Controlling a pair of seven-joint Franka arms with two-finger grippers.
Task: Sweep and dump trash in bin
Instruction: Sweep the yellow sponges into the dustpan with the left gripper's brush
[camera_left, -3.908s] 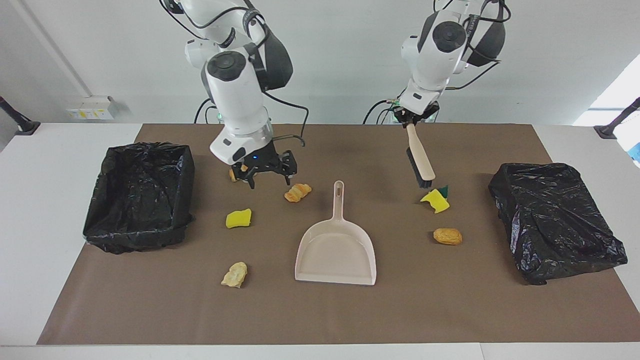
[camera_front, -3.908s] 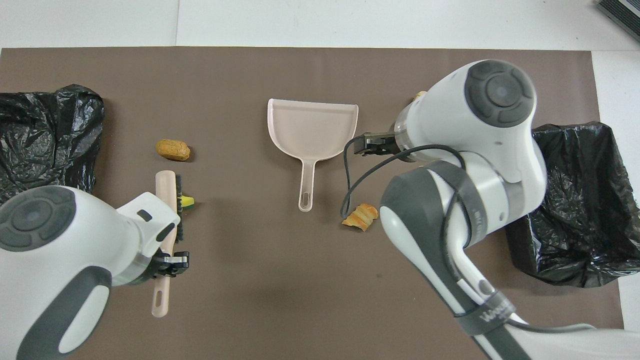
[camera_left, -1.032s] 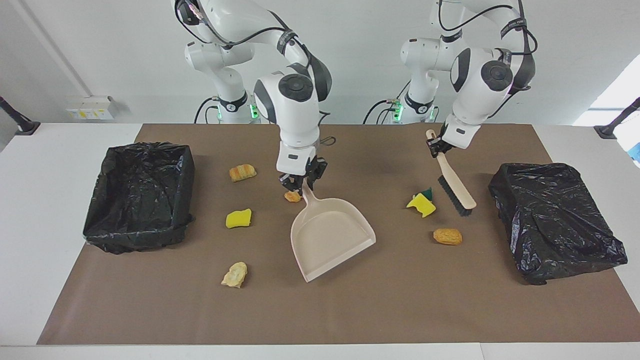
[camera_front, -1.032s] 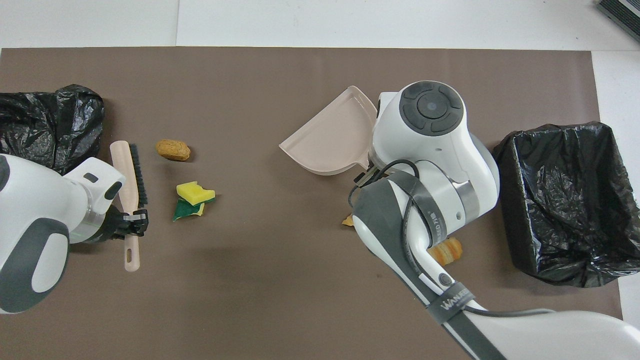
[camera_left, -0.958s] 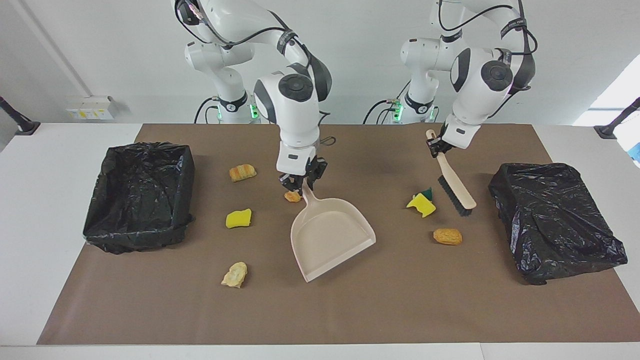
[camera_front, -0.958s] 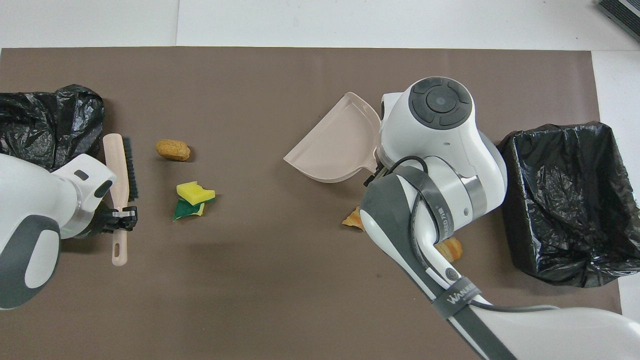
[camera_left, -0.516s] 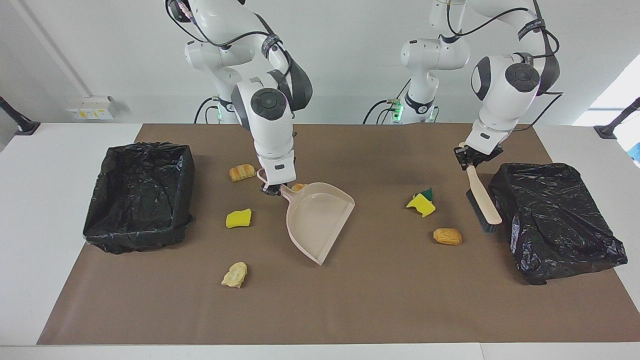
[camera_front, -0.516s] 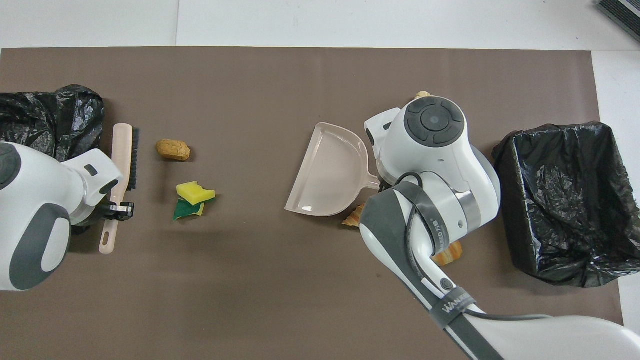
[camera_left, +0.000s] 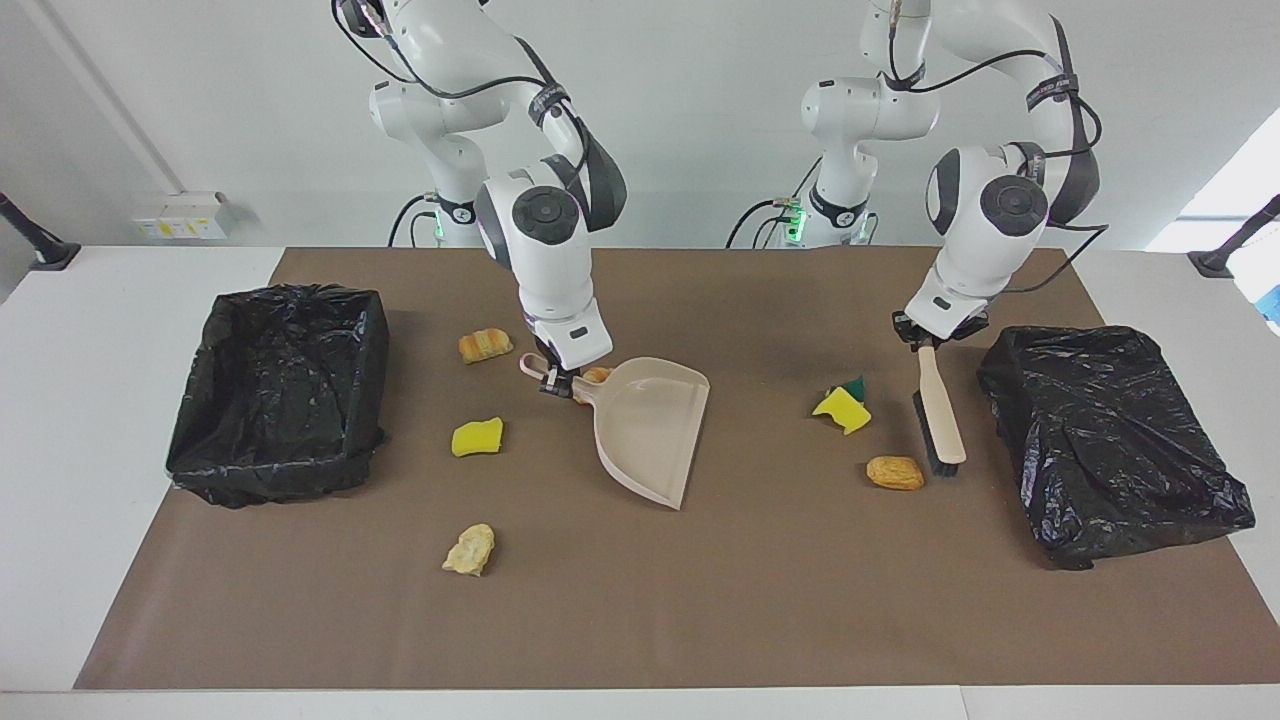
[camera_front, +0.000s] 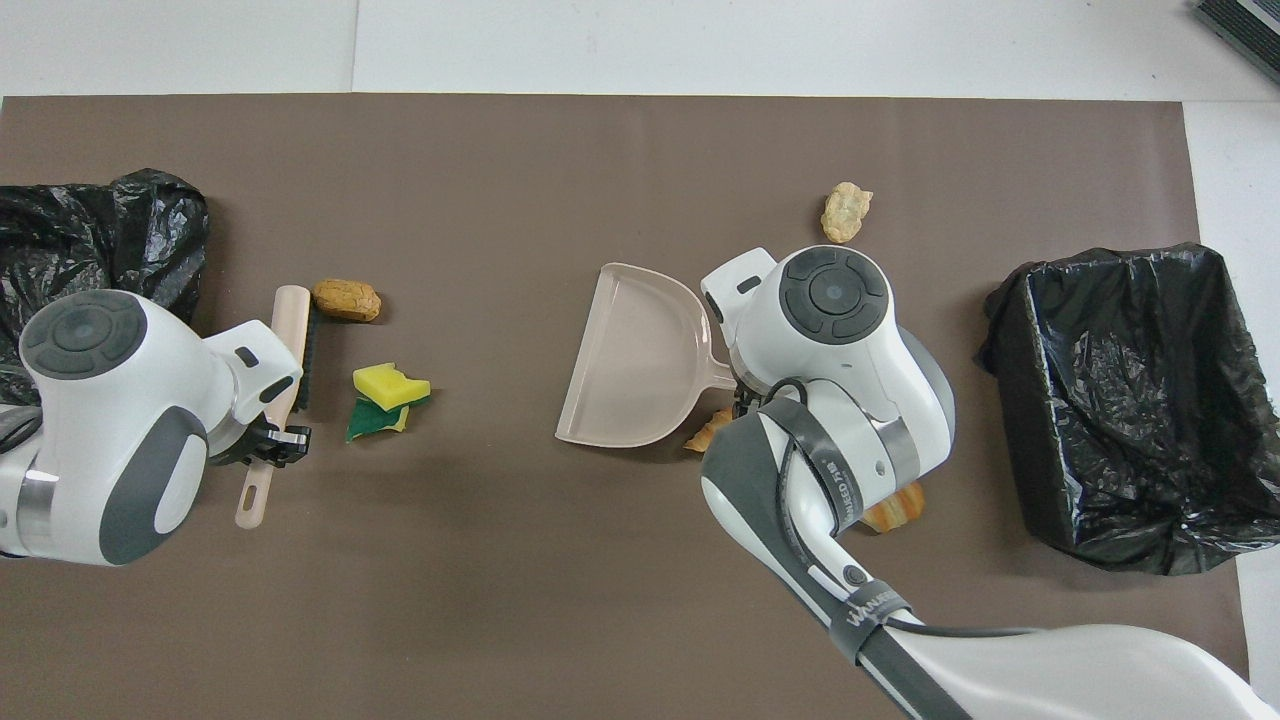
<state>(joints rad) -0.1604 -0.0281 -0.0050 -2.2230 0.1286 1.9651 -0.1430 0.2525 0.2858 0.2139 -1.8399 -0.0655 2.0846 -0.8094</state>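
The left pincer (camera_left: 928, 340) was clamped on the brush (camera_left: 940, 420) handle, bristles just beside a brown bread roll (camera_left: 895, 472). The right pincer (camera_left: 556, 382) was clamped on the dustpan (camera_left: 648, 430) handle, its mouth turned toward the brush.

Taking the dustpan as landmark: a yellow, green-backed sponge (camera_left: 842, 406) lay between it and the brush; a croissant piece (camera_left: 596, 375) touched its handle; another pastry (camera_left: 485, 345), a yellow sponge (camera_left: 477, 437) and a pale crust (camera_left: 469, 549) lay between it and the open bin (camera_left: 280, 390).

The scraps looked light, soft and likely to roll, so they seemed better brushed than pinched.
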